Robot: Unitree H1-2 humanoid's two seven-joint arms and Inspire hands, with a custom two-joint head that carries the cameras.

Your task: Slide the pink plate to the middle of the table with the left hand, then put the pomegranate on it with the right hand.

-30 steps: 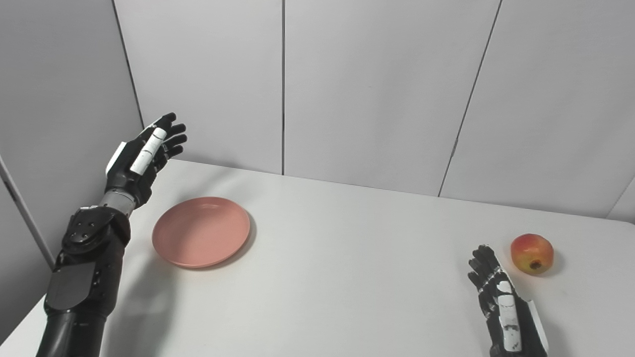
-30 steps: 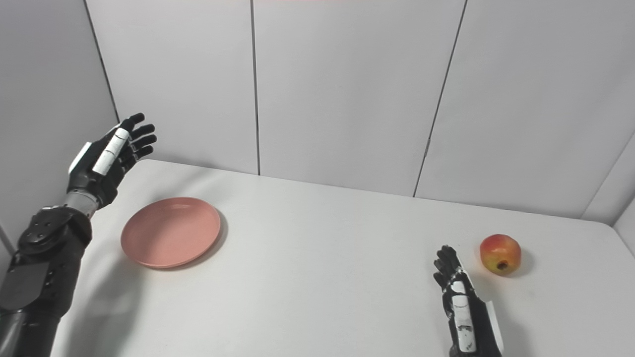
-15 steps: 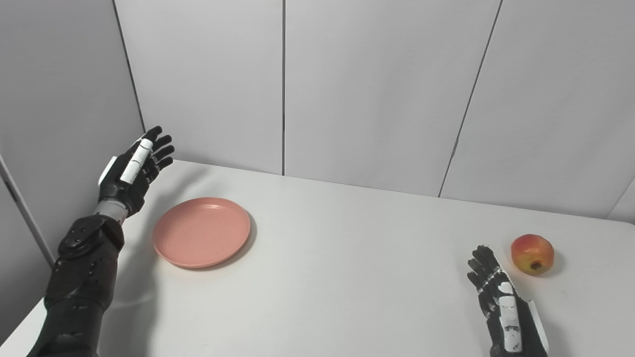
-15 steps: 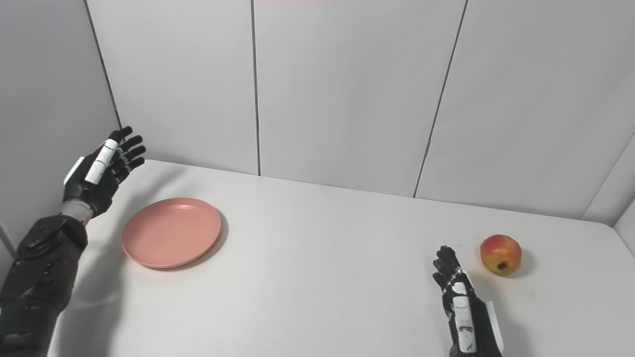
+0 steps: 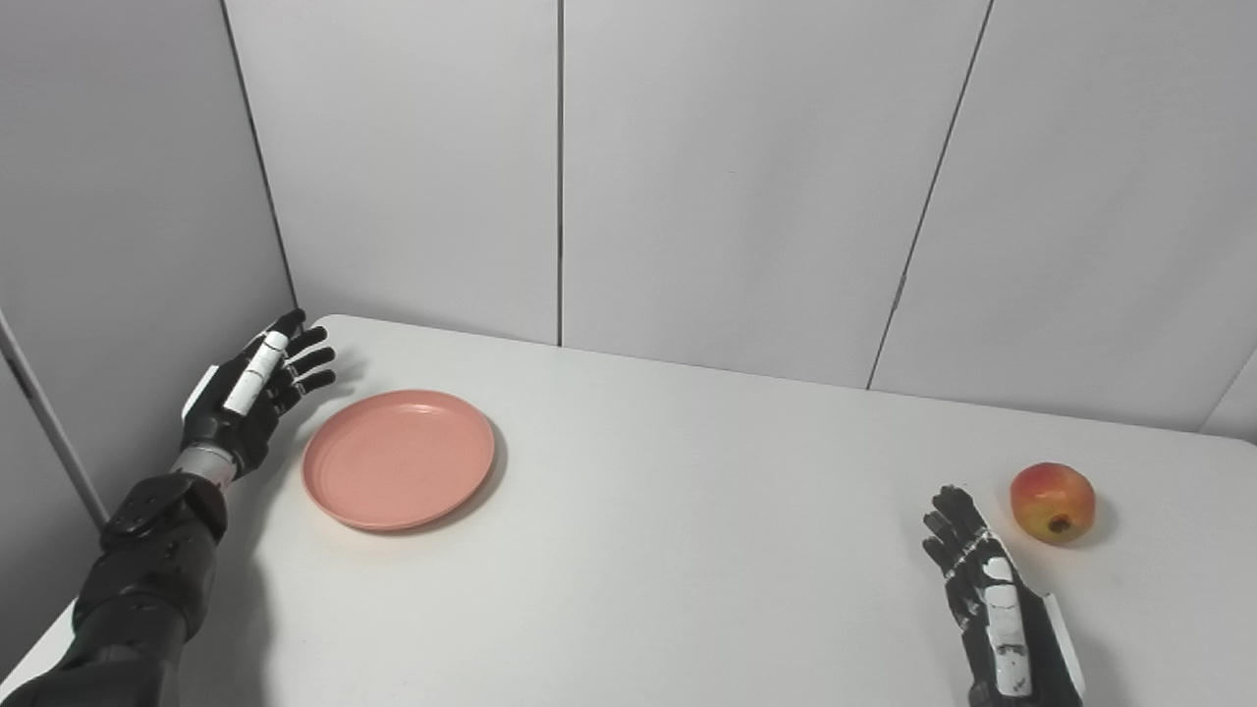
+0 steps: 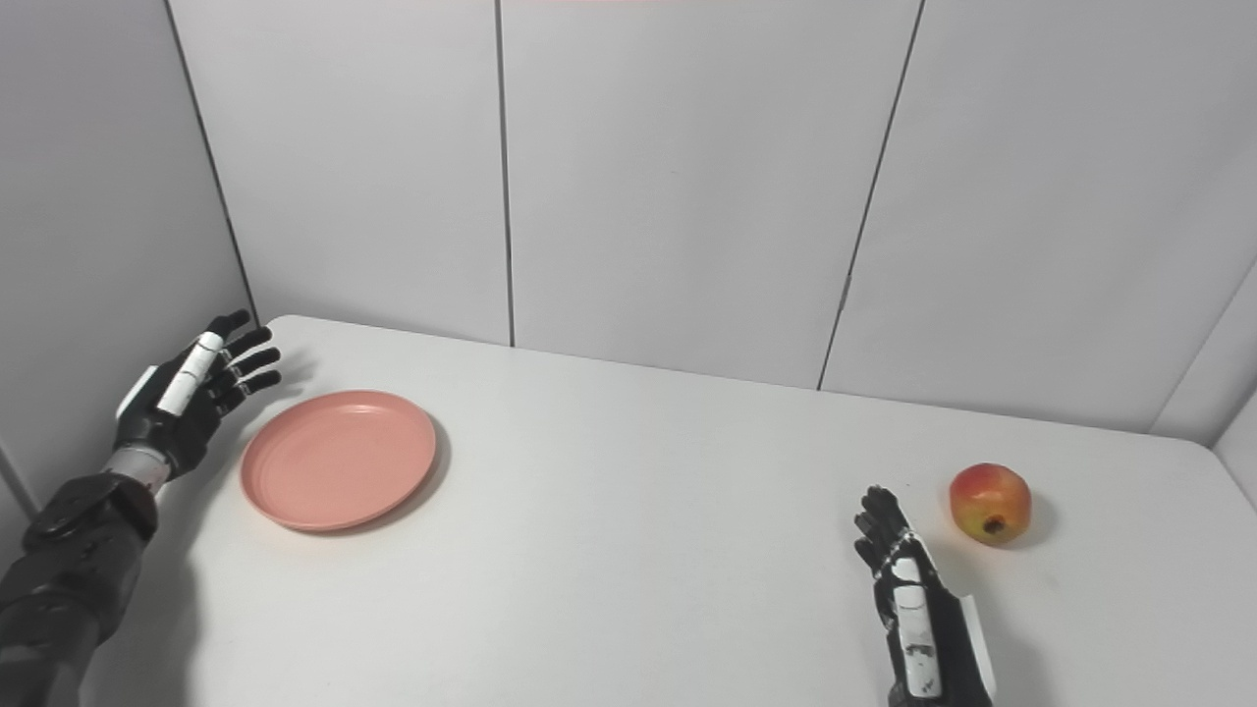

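Pink plate near table's left edge, both empty hands spread-fingered, middle bare.

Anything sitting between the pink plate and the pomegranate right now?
Nothing. Between the pink plate and the pomegranate there is only bare white table, in both eye views. The right hand sits just short of the pomegranate, nearer the camera than that line.

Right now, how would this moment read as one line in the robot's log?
phase: reaching for plate | left hand: open, beside pink plate, apart | right hand: open, waiting | pomegranate: on table, untouched
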